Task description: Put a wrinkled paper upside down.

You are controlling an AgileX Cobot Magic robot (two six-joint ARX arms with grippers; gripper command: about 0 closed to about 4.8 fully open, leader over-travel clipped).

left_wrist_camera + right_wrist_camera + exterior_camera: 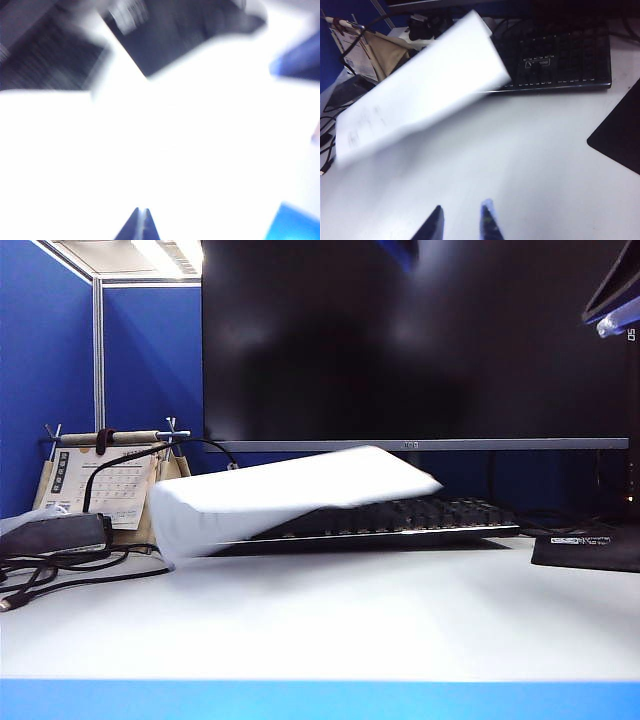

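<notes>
The wrinkled paper (290, 495), a white sheet blurred by motion, hangs in the air over the left part of the keyboard (440, 515), its left end drooping toward the table. In the right wrist view the paper (420, 100) slants across the keyboard (555, 55), faint print showing at its low end. My left gripper (141, 210) is shut, with nothing between its fingertips, and white fills most of that view. My right gripper (462, 212) stands open and empty above the bare table (530, 160), short of the paper. Neither gripper shows clearly in the exterior view.
A large dark monitor (400, 340) stands behind the keyboard. A desk calendar (110, 475) and a dark box with cables (50, 540) sit at the left. A black mat (590, 545) lies at the right. A blue partition (40, 370) closes the left side.
</notes>
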